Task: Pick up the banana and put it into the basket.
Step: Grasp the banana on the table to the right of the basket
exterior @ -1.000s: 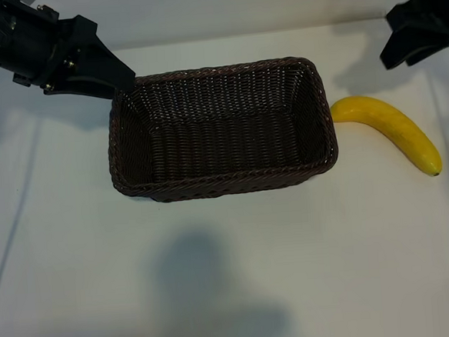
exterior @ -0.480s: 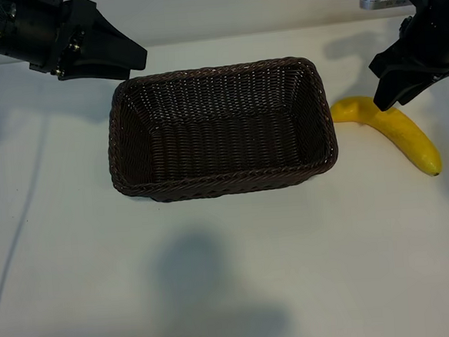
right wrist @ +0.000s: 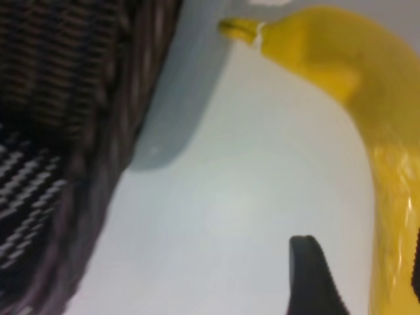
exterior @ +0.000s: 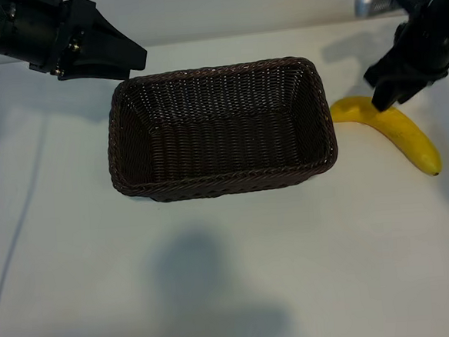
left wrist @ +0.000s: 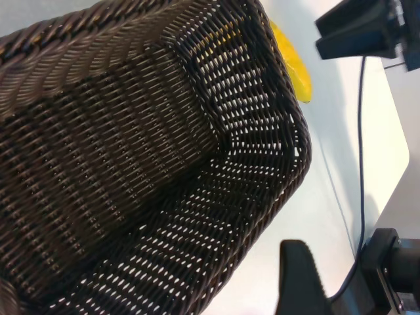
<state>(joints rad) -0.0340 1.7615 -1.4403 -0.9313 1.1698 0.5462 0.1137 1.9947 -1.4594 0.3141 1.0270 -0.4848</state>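
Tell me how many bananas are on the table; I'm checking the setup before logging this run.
1. The banana lies on the white table just right of the basket, under the right gripper. The basket looks empty, so none seems hidden.

Banana (right wrist: 367, 98) lies on the table (right wrist: 249, 197) beside the basket (right wrist: 72, 131).

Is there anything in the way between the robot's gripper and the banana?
No, nothing visible blocks it. The right gripper hangs open right over the banana, which lies on the bare table beside the basket. The basket is empty too, so its inside is free.
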